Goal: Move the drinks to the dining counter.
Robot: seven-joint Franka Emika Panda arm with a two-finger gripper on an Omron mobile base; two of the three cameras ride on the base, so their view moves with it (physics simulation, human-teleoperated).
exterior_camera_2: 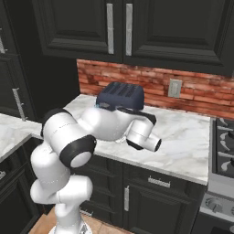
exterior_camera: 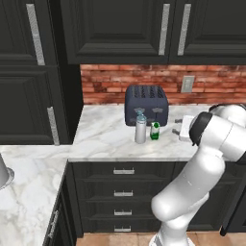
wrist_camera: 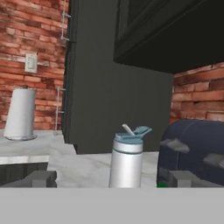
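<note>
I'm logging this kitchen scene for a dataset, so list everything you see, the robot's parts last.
Metal bottle: one, grey with light-blue cap, on the worktop before the toaster.
Carton: one, green and white, right of the bottle.
Toaster: one, dark blue-grey, against the brick wall.
Paper-towel roll: one, grey, on the side counter.
Worktop: one, white marble, over dark drawers.
Wall outlets: two, grey, on the brick.
Stove: one, dark, right of the worktop.
Arm: one, white.
Hand: one, open, facing the bottle.
</note>
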